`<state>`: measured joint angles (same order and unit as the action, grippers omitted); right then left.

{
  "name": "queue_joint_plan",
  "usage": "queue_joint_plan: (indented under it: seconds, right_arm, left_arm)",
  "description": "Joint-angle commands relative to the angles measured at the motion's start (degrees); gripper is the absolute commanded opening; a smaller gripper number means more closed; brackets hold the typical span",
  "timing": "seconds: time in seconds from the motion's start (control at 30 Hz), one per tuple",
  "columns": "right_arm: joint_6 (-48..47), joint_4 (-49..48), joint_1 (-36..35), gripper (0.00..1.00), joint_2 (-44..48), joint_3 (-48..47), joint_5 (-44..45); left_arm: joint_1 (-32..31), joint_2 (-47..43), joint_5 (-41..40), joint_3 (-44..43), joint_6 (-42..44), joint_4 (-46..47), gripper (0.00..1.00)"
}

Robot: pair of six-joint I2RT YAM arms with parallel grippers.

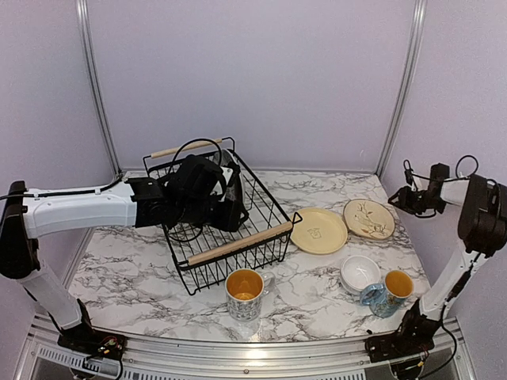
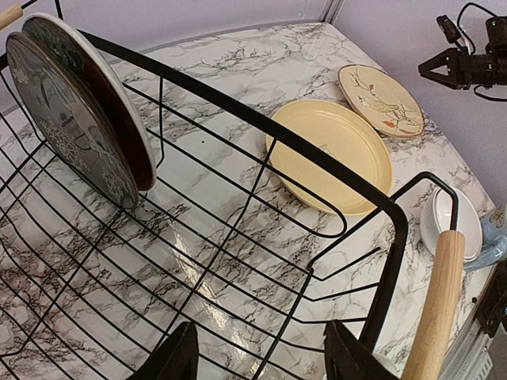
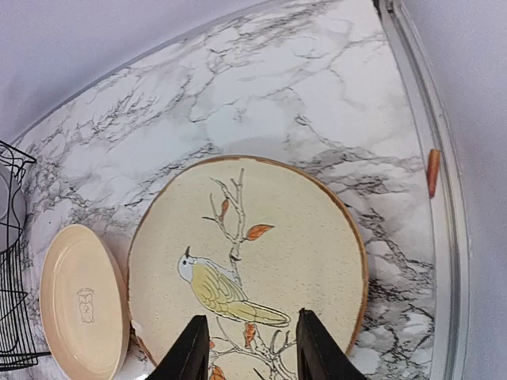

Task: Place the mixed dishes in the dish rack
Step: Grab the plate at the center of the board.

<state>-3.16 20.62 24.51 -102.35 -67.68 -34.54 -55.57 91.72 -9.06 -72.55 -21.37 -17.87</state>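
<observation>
Rack [image 1: 238, 244] stands at ten o'clock, two plates [image 2: 71, 119] upright inside; left gripper [image 2: 265, 348] gapes empty within it. Right gripper [image 3: 253, 344] hangs released over the bird plate [image 3: 261, 237] at two o'clock; lying flat, its rim could slip the grip.

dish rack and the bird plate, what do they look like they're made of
Dish rack: thin, evenly black wire, likely coated metal. Its bar handle looks like pale wood, matte tan. Bird plate: probably glazed ceramic, going by the speckled cream face, the brown rim and the painted bird.
</observation>
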Motion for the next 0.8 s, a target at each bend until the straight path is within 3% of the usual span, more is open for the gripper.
queue_joint_plan:
  seconds: [0.0, 0.27, 0.5, 0.77]
  right_arm:
    - [-5.46, 2.69, -7.31, 0.36, 1.23, -2.15, -5.25]
    - [-12.97, 7.99, -19.41, 0.31, -5.72, -9.08, -3.08]
    - [-18.77, 13.95, -26.9, 0.34, -13.29, -17.71, -0.72]
    - [-19.36, 17.84, -28.95, 0.36, -20.45, -24.71, 2.14]
  left_arm:
    - [-0.33, 1.91, -0.33, -2.67, 1.14, -0.83, 0.56]
    - [-0.41, 1.68, -0.93, -3.48, 0.87, -2.44, 0.56]
    - [-0.42, 1.14, -1.39, -2.69, 0.49, -3.2, 0.56]
    - [-0.5, 0.15, -2.02, -1.82, 0.22, -3.38, 0.56]
